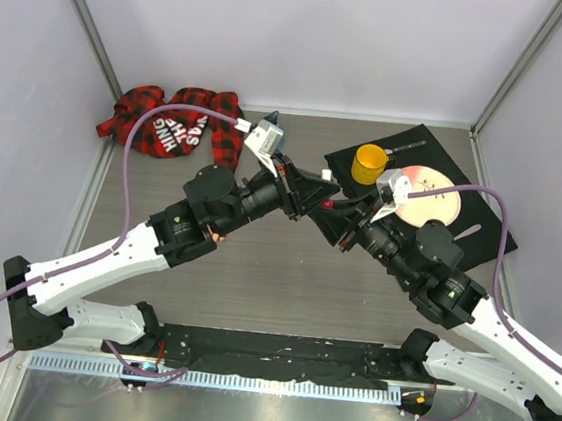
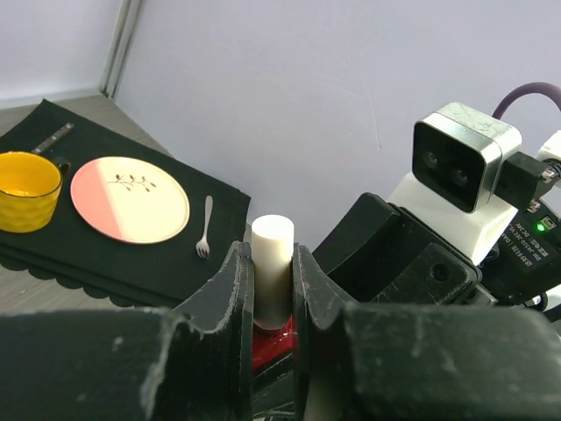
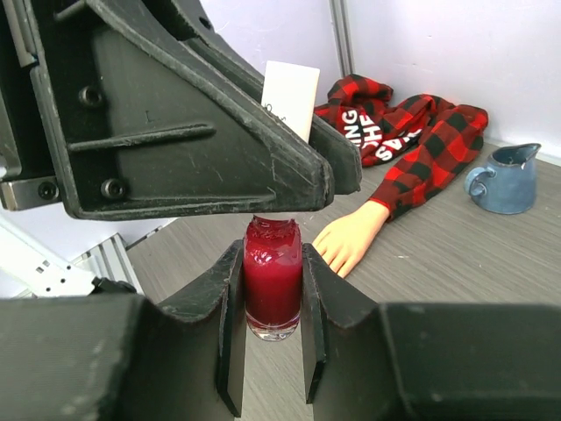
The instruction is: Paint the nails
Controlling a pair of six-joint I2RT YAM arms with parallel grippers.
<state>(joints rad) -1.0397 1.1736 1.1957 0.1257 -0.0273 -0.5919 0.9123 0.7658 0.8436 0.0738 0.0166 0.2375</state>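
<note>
Left gripper (image 2: 272, 294) is gripping the white cylindrical cap (image 2: 272, 246), right gripper (image 3: 272, 303) the small red glass bottle (image 3: 273, 272) beneath; nails (image 3: 330, 257) of the peach mannequin hand (image 3: 353, 237) are lying beyond the right gripper. Judged risk: the bottle slipping while uncapping, spilling polish

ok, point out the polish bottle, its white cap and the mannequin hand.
polish bottle (image 3: 273, 285): right wrist view, on the red glass body.
white cap (image 2: 272, 244): left wrist view, on its upper side wall.
mannequin hand (image 3: 349, 239): right wrist view, on the middle of the hand.
</note>
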